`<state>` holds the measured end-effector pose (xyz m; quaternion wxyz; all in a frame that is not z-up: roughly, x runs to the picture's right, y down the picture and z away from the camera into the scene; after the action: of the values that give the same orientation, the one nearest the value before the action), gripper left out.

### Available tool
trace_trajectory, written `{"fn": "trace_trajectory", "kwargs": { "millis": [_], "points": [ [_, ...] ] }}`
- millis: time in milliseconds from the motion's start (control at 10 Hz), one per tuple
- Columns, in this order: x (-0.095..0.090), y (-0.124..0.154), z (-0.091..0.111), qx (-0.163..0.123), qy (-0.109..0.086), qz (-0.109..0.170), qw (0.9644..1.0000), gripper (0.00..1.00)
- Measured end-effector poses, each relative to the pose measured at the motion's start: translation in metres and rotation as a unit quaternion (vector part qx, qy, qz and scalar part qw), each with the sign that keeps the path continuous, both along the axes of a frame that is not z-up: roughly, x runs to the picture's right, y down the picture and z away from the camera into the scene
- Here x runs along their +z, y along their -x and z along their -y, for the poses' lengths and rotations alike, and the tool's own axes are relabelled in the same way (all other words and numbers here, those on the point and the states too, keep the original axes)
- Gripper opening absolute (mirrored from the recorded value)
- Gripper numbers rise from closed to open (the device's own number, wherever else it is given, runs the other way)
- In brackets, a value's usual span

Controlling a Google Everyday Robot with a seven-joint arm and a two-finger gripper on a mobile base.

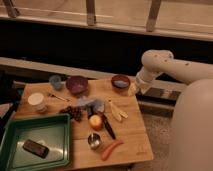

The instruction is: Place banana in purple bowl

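Banana [117,111] lies on the table [135,135], just right of its centre, with the orange [95,121] near at its 8 o'clock. The purple bowl [76,84] sits well apart at the banana's 10 o'clock. The gripper [132,90] hangs at the table's right edge, at the banana's 1 o'clock, just beside the brown bowl [120,81]; whether it is open or holds anything cannot be told.

We see a green tray [37,118], a round orange [95,121], a small blue cup [55,81] and a red-brown bowl [120,81] just beside the gripper [133,90].
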<state>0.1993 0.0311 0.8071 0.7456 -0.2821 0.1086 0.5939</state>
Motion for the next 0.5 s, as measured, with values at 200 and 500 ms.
{"fn": "trace_trajectory", "kwargs": {
  "millis": [200,500],
  "points": [
    [0.011,-0.006,-0.019,0.011,0.020,-0.003,0.9997,0.60],
    [0.010,0.021,-0.034,-0.009,0.040,0.019,0.9990,0.60]
  ]
}}
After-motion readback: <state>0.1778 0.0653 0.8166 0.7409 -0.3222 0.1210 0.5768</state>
